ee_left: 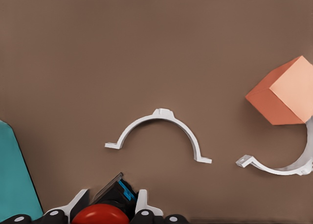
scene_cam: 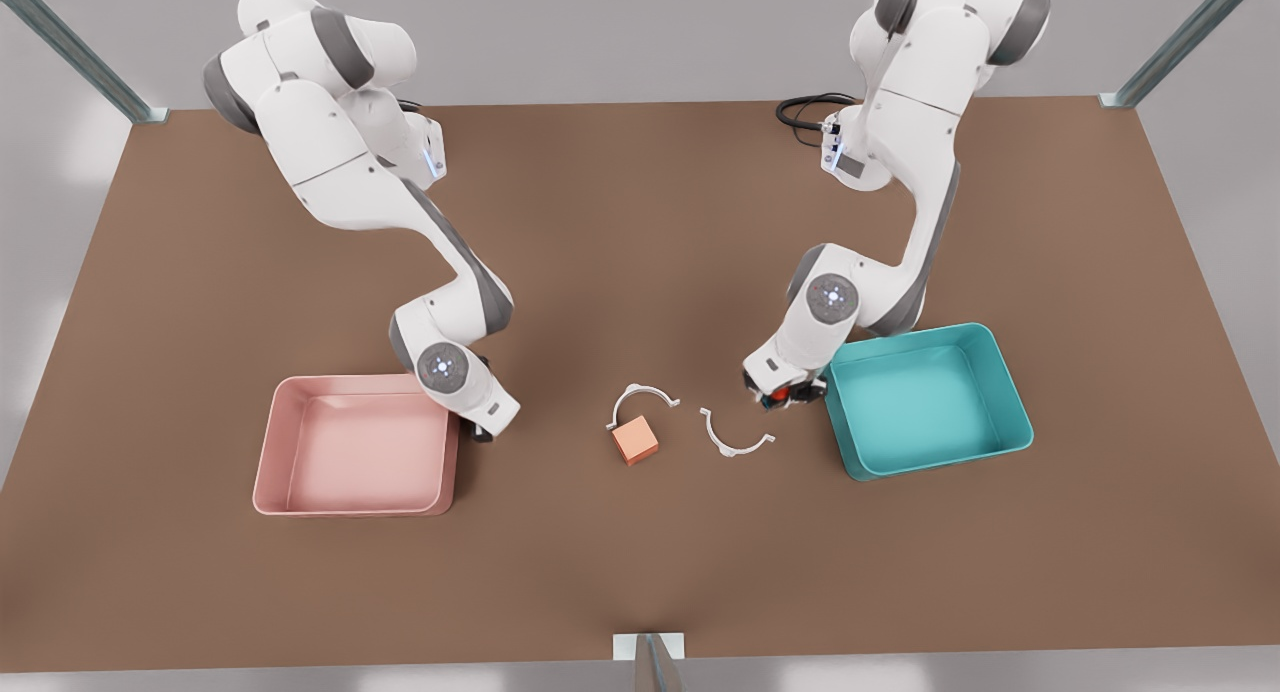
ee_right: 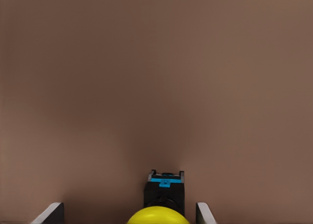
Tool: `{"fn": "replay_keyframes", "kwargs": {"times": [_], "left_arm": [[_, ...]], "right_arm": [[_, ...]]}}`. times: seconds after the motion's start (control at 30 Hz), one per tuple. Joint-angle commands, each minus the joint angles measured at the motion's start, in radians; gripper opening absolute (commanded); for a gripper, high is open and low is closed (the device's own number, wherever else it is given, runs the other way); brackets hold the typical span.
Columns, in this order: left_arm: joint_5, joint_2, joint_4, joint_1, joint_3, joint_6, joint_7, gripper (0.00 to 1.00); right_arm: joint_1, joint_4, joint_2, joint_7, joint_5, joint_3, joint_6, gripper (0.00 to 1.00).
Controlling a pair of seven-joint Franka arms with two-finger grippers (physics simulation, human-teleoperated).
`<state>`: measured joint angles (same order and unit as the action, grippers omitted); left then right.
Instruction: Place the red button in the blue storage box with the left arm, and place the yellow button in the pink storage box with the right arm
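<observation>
The red button (ee_left: 100, 215), a round red cap on a dark base with teal marks, sits tilted between the fingers (ee_left: 142, 204) of my left gripper (ee_left: 111, 212), which is shut on it. In the front view this left gripper (scene_cam: 780, 397) is low over the table, just beside the far-left corner of the blue storage box (scene_cam: 1010, 392). The yellow button (ee_right: 157, 215) stands on the table between the spread fingers (ee_right: 203, 212) of my open right gripper (ee_right: 129, 212). That right gripper (scene_cam: 480, 430) is at the right wall of the pink storage box (scene_cam: 270, 452).
An orange-pink cube (scene_cam: 635, 439) lies mid-table, touching one white curved clamp (scene_cam: 645, 397). A second white clamp (scene_cam: 735, 437) lies between the cube and the blue box. The teal wall (ee_left: 14, 175) is close beside the left gripper. Both boxes hold nothing.
</observation>
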<state>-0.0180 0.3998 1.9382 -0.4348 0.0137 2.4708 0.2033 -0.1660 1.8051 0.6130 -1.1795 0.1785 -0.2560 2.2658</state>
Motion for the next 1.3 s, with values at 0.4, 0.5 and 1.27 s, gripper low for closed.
{"fn": "replay_keyframes", "kwargs": {"times": [0.4, 0.5, 1.27], "left_arm": [[0.108, -0.059, -0.007, 0.442, -0.020, -0.352, -0.736, 1.00], [0.148, -0.004, -0.013, 0.447, -0.020, -0.351, -0.734, 1.00], [0.078, -0.147, -0.596, 0.436, -0.023, -0.848, -0.223, 1.00]], "right_arm": [[0.029, 0.031, 0.042, -0.197, 0.010, 0.000, 0.159, 0.51], [0.031, 0.025, 0.036, -0.197, 0.010, -0.019, 0.156, 0.42], [0.480, -0.098, 0.014, -0.244, 0.067, -0.135, -0.081, 0.84]]}}
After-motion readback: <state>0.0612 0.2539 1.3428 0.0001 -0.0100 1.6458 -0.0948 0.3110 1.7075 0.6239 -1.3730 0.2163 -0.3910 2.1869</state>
